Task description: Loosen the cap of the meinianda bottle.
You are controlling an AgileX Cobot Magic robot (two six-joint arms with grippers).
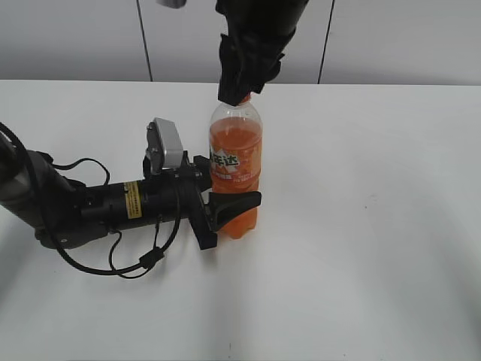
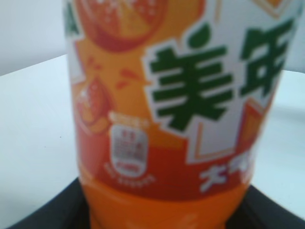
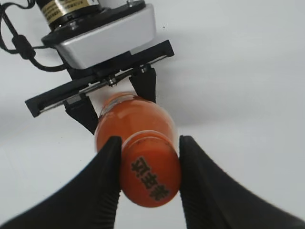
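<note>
Bottle [image 1: 235,169] upright on table [image 1: 361,226]. Left gripper [image 1: 225,207] clamped low on bottle. Right gripper [image 3: 148,167] pinching cap [image 3: 151,178] from above.

Meinianda bottle [image 1: 235,169]: clear plastic, orange drink; label orange/white w/ green characters, red band at bottom. Cap [image 3: 151,176]: orange, dark characters on top. Grippers: black, left [image 1: 225,204] & right [image 3: 148,181]. Table [image 1: 376,248]: plain white. Left wrist camera [image 1: 166,146]: silver-grey.

A plain white table [image 1: 376,226] — pale wall panels [image 1: 391,37] behind it.
</note>
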